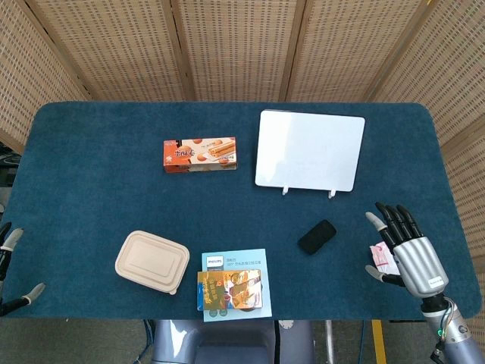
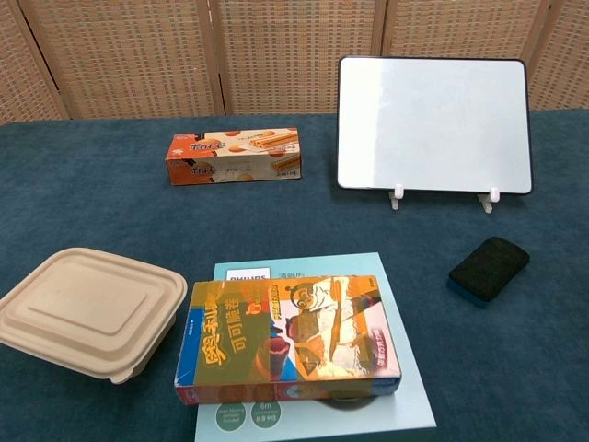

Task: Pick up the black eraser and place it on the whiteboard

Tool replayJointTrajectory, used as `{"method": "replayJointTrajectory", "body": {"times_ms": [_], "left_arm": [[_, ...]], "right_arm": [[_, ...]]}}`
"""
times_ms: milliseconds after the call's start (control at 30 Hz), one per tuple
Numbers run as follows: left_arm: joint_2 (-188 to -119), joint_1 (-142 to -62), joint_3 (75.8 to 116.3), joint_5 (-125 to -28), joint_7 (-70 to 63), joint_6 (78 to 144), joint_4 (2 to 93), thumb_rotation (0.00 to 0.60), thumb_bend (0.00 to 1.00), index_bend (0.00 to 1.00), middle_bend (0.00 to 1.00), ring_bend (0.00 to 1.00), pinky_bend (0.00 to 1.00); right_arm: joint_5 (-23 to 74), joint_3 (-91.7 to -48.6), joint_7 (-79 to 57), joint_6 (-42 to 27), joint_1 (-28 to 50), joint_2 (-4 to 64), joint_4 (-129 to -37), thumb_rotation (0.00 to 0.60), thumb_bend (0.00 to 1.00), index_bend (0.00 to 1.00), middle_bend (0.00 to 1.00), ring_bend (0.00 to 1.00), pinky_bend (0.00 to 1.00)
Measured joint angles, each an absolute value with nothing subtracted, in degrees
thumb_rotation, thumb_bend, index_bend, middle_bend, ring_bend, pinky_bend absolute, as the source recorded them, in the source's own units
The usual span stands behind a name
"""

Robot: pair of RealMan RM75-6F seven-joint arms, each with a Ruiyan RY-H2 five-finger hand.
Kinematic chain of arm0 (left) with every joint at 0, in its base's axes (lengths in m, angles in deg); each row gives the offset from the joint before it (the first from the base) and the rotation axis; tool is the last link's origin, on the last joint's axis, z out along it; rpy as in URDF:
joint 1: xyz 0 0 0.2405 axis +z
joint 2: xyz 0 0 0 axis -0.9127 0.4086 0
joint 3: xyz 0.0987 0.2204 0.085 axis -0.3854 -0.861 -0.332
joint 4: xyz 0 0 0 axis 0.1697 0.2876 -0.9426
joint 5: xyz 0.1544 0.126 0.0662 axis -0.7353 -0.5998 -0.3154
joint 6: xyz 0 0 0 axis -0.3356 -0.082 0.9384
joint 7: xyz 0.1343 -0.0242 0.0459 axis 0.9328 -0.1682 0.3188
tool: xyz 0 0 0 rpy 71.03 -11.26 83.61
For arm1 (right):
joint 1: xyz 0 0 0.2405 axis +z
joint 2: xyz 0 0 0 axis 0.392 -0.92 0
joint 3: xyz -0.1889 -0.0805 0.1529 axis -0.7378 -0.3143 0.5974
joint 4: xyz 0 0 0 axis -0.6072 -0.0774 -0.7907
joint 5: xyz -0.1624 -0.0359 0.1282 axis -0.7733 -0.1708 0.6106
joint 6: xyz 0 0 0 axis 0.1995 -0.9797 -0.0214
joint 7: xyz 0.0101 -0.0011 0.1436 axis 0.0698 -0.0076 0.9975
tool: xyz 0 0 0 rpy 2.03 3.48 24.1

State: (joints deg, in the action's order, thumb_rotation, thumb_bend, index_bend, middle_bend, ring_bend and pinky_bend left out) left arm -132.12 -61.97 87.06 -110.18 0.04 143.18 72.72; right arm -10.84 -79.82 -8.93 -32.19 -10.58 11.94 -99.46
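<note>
The black eraser (image 1: 317, 236) lay untouched on the blue table (image 1: 91, 152), in front of the whiteboard (image 1: 310, 149) propped on its two small feet, with its long axis running diagonally, the far end angled toward the robot's right. The right hand (image 1: 400, 246) hovered near it on that same side, fingers spread and holding nothing, palm down above a small pink-and-white packet (image 1: 378, 256). From that hand the eraser sat a short reach inward, toward the table's middle and slightly away from the robot. The left hand (image 1: 15, 265) showed only as fingertips at the far opposite edge, well apart from the eraser; it was open and empty. The right looked the likelier to make the pick.
</note>
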Motion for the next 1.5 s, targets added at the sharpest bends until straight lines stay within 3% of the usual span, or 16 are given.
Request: {"method": "replayJointTrajectory", "body": {"times_ms": [1233, 1500], "left_arm": [[-132.1, -62.1, 87.0, -110.3, -0.2, 143.0, 72.7, 0.600, 0.00, 0.00, 0.00, 0.00, 0.00], [-132.3, -62.2, 86.8, -110.7, 0.2, 142.6, 72.8, 0.600, 0.00, 0.00, 0.00, 0.00, 0.00]], "right_arm": [[-11.5, -79.3, -10.2, -31.7, -10.5, 12.2, -99.3, 0.600, 0.04, 0.00, 0.00, 0.00, 0.00], [-13.0, -77.8, -14.6, -31.0, -8.8, 11.2, -100.0, 0.600, 0.04, 0.15, 0.00, 0.00, 0.00]]}}
